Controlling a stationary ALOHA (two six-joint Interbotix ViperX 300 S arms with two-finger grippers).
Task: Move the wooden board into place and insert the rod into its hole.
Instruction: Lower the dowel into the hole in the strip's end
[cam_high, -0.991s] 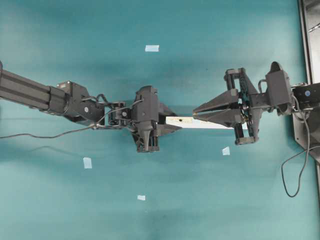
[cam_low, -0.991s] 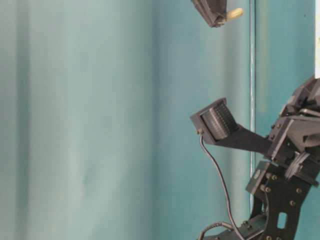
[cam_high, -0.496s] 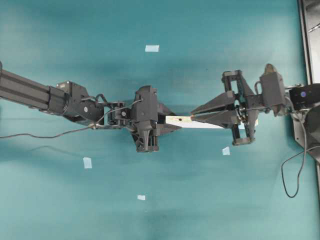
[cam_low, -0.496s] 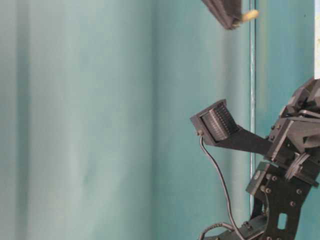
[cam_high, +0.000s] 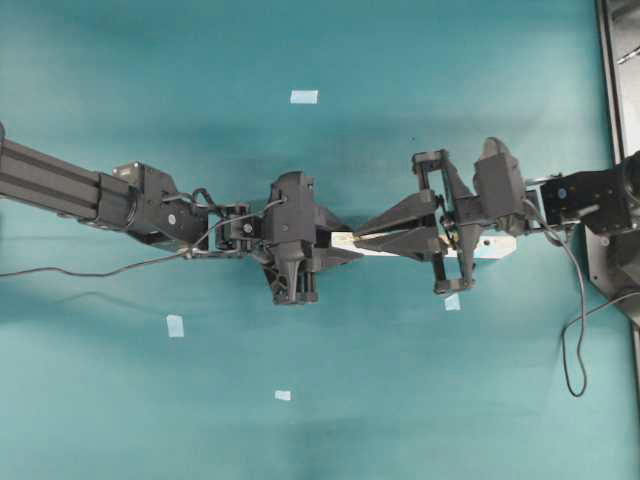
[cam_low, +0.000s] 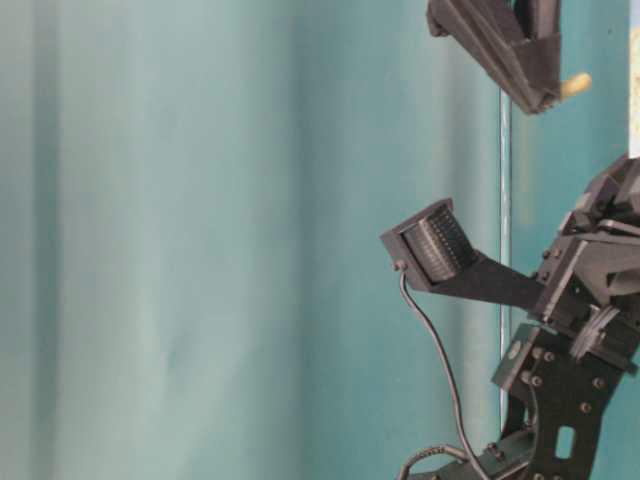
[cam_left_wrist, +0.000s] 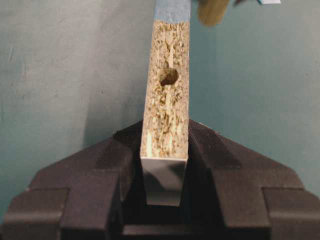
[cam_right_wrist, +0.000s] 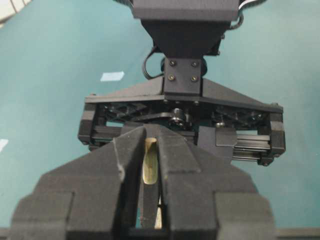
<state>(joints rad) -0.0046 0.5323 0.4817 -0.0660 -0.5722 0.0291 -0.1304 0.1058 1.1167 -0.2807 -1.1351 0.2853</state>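
Observation:
The wooden board (cam_left_wrist: 167, 115) lies level between the two arms, and my left gripper (cam_left_wrist: 165, 142) is shut on its near end. A dark hole (cam_left_wrist: 169, 76) shows in its rough top edge, with a light-blue patch (cam_left_wrist: 172, 9) further along. Seen from overhead, the left gripper (cam_high: 328, 244) holds the board's left end and the board's right end (cam_high: 492, 248) shows under the right arm. My right gripper (cam_right_wrist: 148, 146) is shut on the rod (cam_right_wrist: 149, 160), a short pale peg. Its tip (cam_high: 358, 238) hovers over the board close to the left gripper. The rod (cam_low: 575, 85) sticks out past the fingers.
Pale-blue tape squares lie on the teal table: one at the back (cam_high: 304, 97), one at the left (cam_high: 175, 325), one in front (cam_high: 283, 395) and one under the right arm (cam_high: 452, 301). A black frame (cam_high: 615, 80) borders the right side, and a cable (cam_high: 575, 340) loops there.
The right gripper has moved left along the board with the rod, from near the board's right half to close by the left gripper. The left gripper and board have stayed still.

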